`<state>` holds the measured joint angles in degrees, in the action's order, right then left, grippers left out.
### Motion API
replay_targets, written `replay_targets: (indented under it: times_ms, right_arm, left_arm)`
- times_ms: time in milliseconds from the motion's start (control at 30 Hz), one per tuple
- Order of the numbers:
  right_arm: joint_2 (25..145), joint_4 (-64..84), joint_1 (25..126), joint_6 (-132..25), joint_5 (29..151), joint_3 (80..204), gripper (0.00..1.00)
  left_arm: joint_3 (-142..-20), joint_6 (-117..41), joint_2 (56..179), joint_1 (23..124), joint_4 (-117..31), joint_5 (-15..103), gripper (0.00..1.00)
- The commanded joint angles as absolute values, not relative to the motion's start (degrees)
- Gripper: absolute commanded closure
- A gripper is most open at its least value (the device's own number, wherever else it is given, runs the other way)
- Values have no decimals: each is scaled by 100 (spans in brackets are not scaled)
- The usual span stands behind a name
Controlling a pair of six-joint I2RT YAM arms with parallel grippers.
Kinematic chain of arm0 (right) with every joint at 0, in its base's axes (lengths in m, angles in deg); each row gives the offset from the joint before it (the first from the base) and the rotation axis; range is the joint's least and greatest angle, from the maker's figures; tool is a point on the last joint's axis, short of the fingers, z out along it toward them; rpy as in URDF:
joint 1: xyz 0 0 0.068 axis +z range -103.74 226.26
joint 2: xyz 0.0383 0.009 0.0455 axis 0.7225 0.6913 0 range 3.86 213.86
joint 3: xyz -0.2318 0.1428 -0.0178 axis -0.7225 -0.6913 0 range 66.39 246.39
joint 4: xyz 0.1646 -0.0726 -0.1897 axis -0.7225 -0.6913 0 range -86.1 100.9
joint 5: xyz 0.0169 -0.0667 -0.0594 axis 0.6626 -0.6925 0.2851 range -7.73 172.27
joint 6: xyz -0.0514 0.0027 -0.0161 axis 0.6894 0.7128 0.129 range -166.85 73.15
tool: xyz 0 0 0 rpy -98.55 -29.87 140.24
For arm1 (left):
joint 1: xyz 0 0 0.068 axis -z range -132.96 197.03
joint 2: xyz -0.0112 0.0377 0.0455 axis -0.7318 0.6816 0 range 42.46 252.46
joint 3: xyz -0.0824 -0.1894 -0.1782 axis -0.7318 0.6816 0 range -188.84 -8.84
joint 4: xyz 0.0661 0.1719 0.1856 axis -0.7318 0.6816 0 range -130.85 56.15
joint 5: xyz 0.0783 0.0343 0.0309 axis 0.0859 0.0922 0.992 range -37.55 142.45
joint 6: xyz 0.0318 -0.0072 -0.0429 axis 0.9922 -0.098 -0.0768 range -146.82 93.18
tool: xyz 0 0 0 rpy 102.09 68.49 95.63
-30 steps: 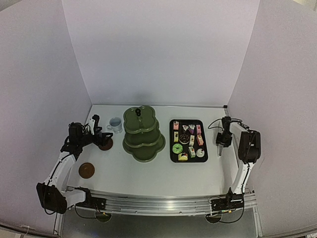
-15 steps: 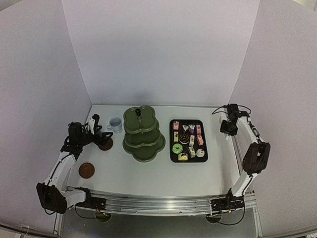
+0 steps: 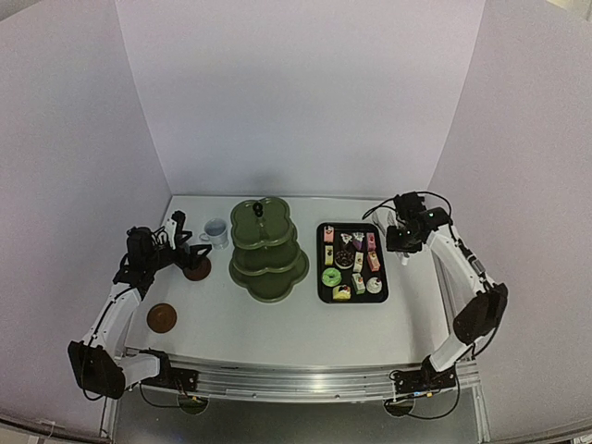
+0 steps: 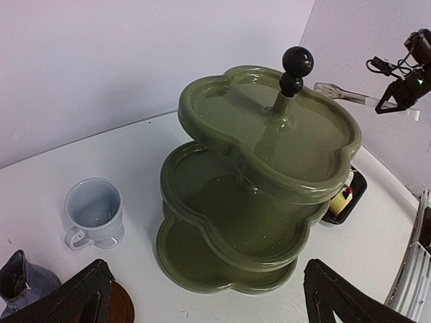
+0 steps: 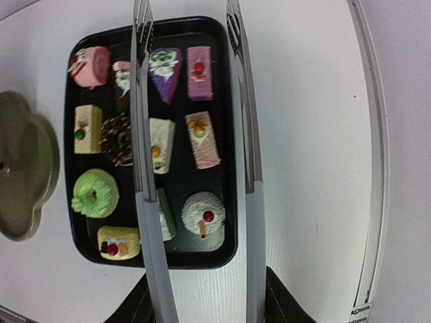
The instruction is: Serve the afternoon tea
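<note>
1. Left claw [image 3: 183, 240] is hanging low at the left side of the worktop [image 3: 277, 319], jaws spread wide, gripping nothing
2. Left wrist view is showing its two fingers [image 4: 74, 293] far apart in the bottom corners, facing the dark green three-tier stand [image 4: 262, 175]
3. Stand is standing upright mid-worktop, black knob on top, between the pale mug [image 4: 94, 214] and the black tray [image 5: 195, 254]
4. Pale mug is sitting upright on the worktop just left of the stand, toward the back
5. Dark blue mug [image 4: 23, 289] is peeking in at the bottom left corner of the left wrist view, just beside a brown saucer [image 4: 120, 304]; cannot tell whether it is sitting on it
6. Second brown saucer [image 3: 162, 317] is lying alone nearer the left arm's base, apart from both mugs
7. Right claw [image 3: 404, 242] is hovering just right of the tray's far end, clamping the metal tongs [image 5: 145, 202]
8. Tongs' two arms are standing apart, reaching out over the right half of the tray, raised off it in the left wrist view
9. Small cakes [image 5: 202, 141] are lying in rows inside the tray, right of the stand
</note>
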<state>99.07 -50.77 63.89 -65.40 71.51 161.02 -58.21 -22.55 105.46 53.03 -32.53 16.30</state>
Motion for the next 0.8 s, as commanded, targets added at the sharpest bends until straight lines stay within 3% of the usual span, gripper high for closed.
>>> replay_targets:
  times_ms: [0,300,767]
  right_arm:
    - [9233,-5237,6893,-6368,7109,15639,57]
    - [8803,-5137,7153,-6006,6972,14548,57]
    - [9015,-4644,7157,-6100,6871,13912,58]
  left_arm:
    - [-5776,-2313,10338,5316,-3514,1400,1]
    - [-5590,-2307,10214,5350,-3559,1274,0]
    - [-5545,-2232,10125,5353,-3476,1299,0]
